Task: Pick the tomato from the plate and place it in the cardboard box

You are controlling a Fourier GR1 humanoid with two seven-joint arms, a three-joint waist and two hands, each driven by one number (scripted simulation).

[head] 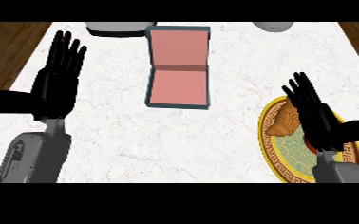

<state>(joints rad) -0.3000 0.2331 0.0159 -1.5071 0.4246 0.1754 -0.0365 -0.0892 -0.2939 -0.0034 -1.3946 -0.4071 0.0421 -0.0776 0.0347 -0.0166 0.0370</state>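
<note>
You're basically at the start here: nothing's in the box yet, it's sitting open in the middle of the counter showing its pink inside. The plate is lying off to the right, and the things I'm seeing on it are an orange-brown croissant and a red tomato, the tomato mostly hidden behind your right hand. Your right hand is hovering over the plate, fingers straight, holding nothing. Your left hand is resting at the left, fingers spread, also holding nothing.
</note>
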